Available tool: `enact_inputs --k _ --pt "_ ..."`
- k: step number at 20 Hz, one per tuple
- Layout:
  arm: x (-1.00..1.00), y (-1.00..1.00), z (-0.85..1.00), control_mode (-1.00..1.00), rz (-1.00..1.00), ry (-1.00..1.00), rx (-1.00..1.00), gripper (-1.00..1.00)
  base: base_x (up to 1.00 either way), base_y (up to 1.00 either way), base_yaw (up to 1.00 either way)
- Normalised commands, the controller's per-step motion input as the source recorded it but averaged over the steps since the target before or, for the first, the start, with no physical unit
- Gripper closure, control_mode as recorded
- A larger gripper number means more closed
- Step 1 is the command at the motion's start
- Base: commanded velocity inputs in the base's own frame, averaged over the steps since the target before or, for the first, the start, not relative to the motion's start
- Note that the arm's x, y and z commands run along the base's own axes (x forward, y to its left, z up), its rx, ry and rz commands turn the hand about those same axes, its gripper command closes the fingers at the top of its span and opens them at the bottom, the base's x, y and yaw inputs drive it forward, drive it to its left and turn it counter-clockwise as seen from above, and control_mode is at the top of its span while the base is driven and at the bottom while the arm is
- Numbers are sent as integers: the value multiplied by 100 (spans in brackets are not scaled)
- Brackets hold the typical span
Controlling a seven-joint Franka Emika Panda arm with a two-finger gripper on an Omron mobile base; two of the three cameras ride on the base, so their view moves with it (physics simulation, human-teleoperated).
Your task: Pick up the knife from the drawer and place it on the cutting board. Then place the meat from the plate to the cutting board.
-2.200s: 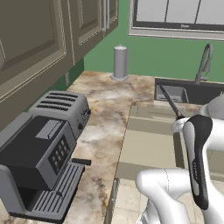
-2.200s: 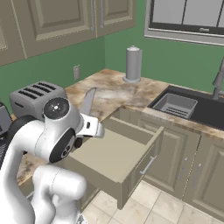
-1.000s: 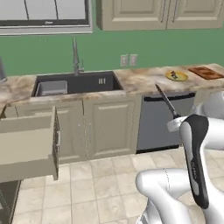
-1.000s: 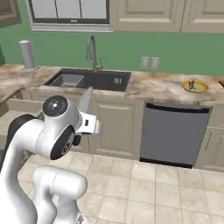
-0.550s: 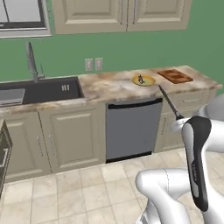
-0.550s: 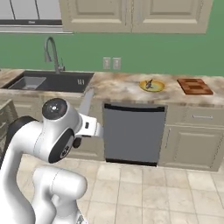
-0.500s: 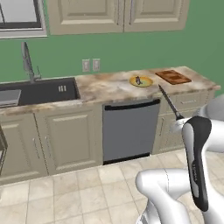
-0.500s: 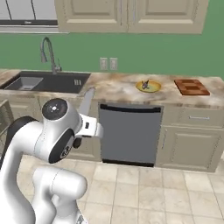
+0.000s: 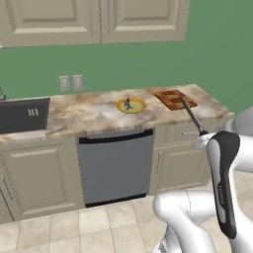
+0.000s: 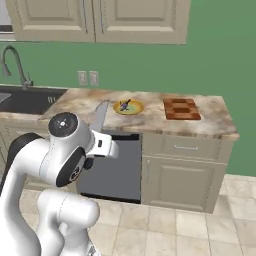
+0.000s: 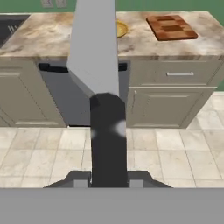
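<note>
My gripper [image 11: 108, 179] is shut on the knife's black handle [image 11: 108, 140], and the broad grey blade [image 11: 94, 48] points toward the counter. The knife shows as a thin dark line [image 9: 192, 117] in the left base view and as a pale blade [image 10: 100, 117] above my arm in the right base view. The reddish-brown cutting board [image 9: 174, 99] [image 10: 181, 108] [image 11: 171, 27] lies at the counter's right end. To its left sits the yellow-rimmed plate [image 9: 131, 105] [image 10: 128, 107] [image 11: 121, 29] with the small dark meat [image 9: 127, 103] [image 10: 125, 105] on it. The wide drawer is out of view.
A grey dishwasher [image 9: 113, 165] [image 10: 112, 165] sits under the plate. A small drawer with a silver bar handle [image 10: 186, 147] [image 11: 179, 73] is below the board. The dark sink [image 9: 22, 113] [image 10: 25, 99] lies at the left. Beige floor tiles [image 11: 175, 153] lie between me and the cabinets.
The whole picture has slid left as the base drove right along the counter. The open drawer and most of the sink passed out of view; plate and board are nearer. The knife stays held.
</note>
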Motion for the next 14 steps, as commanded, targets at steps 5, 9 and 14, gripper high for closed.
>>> enact_inputs --k 5,9,14 --pt "0 0 0 100 0 0 0 100 88 -75 11" --pt "0 0 0 100 0 0 0 100 100 -54 18" --pt "0 0 0 100 0 0 0 100 87 -52 18"
